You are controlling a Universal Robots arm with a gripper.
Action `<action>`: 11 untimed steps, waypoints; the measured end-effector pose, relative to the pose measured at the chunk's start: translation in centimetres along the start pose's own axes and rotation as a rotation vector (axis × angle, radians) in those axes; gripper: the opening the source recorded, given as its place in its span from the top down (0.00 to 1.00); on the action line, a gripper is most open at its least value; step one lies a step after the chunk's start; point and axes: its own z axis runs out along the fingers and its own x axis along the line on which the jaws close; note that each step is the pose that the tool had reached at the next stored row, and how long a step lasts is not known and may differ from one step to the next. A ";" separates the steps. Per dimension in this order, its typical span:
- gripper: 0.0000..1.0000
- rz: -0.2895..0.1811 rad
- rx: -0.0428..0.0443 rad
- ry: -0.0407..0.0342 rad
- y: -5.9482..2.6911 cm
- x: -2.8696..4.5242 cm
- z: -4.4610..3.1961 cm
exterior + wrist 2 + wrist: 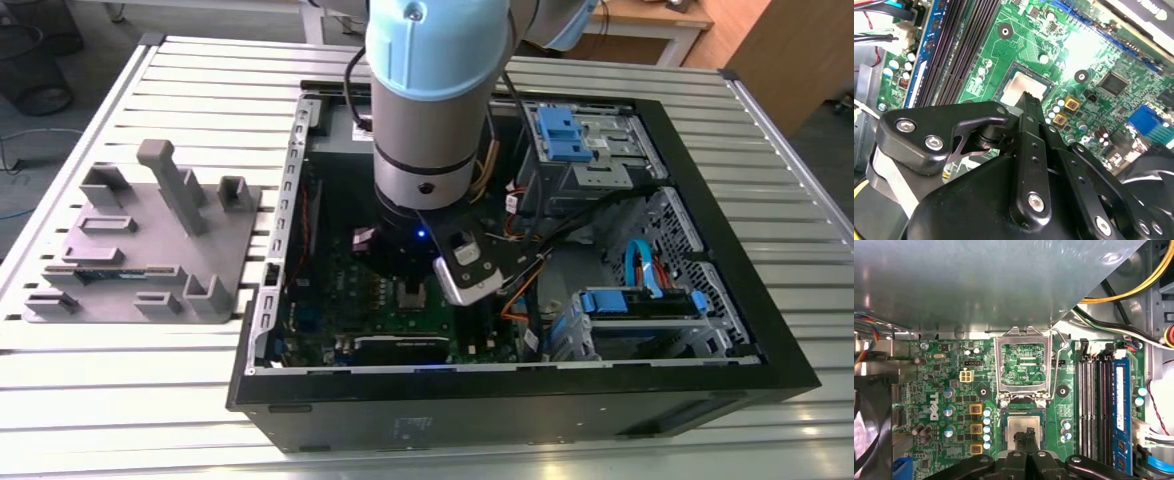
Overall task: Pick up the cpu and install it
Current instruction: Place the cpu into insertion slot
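Pincer [1026, 433], tips together, hangs over cpu [1021, 422] lying flat, metal top upward.

The arm [427, 120] is a silver-grey cylinder with a pale blue cap [434, 35] and a black cable [351, 85]; its gripper [1027, 98] is matte black linkage (silver screws [1035, 201] throughout).
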 end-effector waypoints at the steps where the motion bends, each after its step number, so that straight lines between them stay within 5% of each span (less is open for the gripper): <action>1: 0.89 0.000 0.0000 0.0000 0.00 0.00 -0.10; 4: 0.89 0.000 -0.0004 -0.0001 0.01 0.00 -0.11; 6: 0.89 0.000 0.0000 0.0000 0.03 -0.02 -1.10; 11: 0.89 0.000 0.0002 0.0001 0.03 -0.02 -1.16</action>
